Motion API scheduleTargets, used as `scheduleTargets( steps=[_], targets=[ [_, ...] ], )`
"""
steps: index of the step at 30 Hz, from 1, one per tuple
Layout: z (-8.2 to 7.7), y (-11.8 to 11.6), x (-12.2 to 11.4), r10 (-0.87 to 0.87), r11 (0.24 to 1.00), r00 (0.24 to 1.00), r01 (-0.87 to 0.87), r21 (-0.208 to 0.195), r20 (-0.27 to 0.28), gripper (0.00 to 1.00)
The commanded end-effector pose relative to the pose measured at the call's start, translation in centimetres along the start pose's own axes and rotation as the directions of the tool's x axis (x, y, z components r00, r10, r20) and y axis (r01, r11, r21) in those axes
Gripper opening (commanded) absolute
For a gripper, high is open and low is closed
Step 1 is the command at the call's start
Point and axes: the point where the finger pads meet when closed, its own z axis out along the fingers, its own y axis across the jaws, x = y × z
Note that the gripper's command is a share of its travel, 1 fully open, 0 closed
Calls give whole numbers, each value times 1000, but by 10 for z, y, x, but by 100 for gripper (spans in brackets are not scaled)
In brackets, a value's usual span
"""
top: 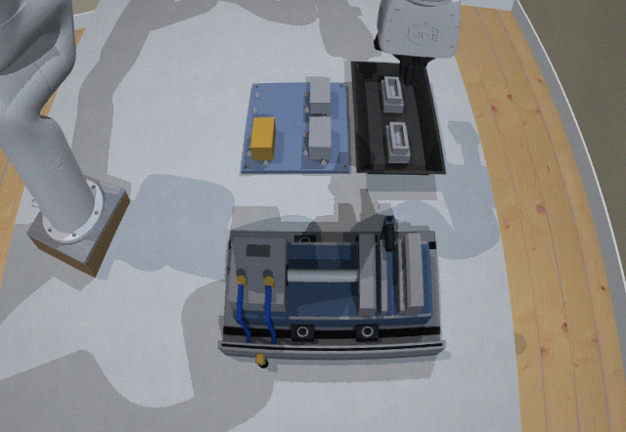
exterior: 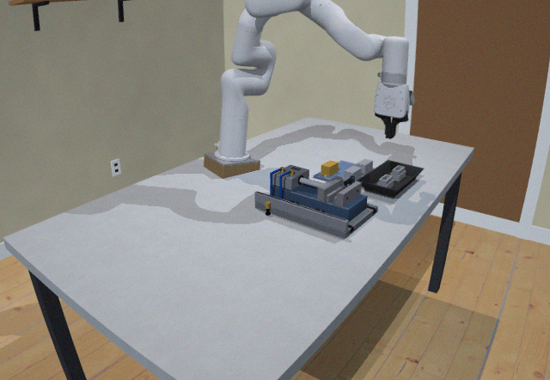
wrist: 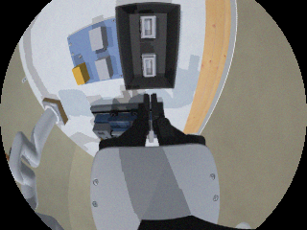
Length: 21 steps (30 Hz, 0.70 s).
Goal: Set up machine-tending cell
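A white robot arm (exterior: 306, 9) reaches across a grey bench (exterior: 186, 273), its gripper (exterior: 389, 132) hanging in the air above the far end of a black tray (top: 434, 129). The fingers are pressed together and pinch nothing.

Two grey finished parts lie flat on the tray floor, pockets up: one (top: 392, 95) at the far end, just beside the gripper's fingers in the top view, the other (top: 397, 140) nearer the vise.

Just beside the tray sits a blue plate (top: 288, 108) studded with small pins. It carries two grey aluminium blanks, one (top: 319, 95) at the far edge and one (top: 319, 137) in line behind it, near the tray-side edge. A yellow brass blank (top: 262, 137) lies on the plate's opposite side, well apart from the pair.

The vise (top: 331, 285) stands nearer the camera in the exterior view, on a grey base with a railed front. Two blue hoses (top: 244, 311) run from the block at one end. At the other end, the narrow opening (top: 390, 285) between the blocks shows its low bars and holds no blank; a short dark rod (top: 388, 233) stands at the end toward the plate.

The arm's round foot stands on a wooden block (top: 109, 236) at the bench's side.
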Motion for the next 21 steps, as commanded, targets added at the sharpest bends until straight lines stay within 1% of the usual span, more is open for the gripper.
scheduleTargets(
  steps=[1, 4, 5, 7, 8, 10, 12, 13, 16, 20, 21],
  targets=[
    [-2, 1, 0, 0, 1000, 1000, 0, -5, 0, 0],
    [-2, 0, 1, 0, 1000, 1000, 0, -5, -1, 0],
    [-4, -5, 9, -3, 1000, 1000, 3, -5, -4, 0],
    [-9, -28, 33, -10, 1000, 1000, 10, -6, -13, 0],
    [-10, -31, 36, -11, 1000, 1000, 11, -6, -14, 0],
    [-11, -45, 49, -14, 1000, 1000, 13, -6, -17, 0],
    [-11, -45, 49, -14, 1000, 1000, 13, -6, -17, 0],
    [-11, -69, 68, -15, 1000, 1000, 15, -5, -17, 0],
    [-9, -86, 79, -13, 1000, 1000, 13, -4, -15, 0],
    [-1, -121, 96, -2, 1000, 1000, 2, -5, -2, 0],
    [-1, -124, 97, -1, 1000, 1000, 1, -5, -1, 0]
  ],
)
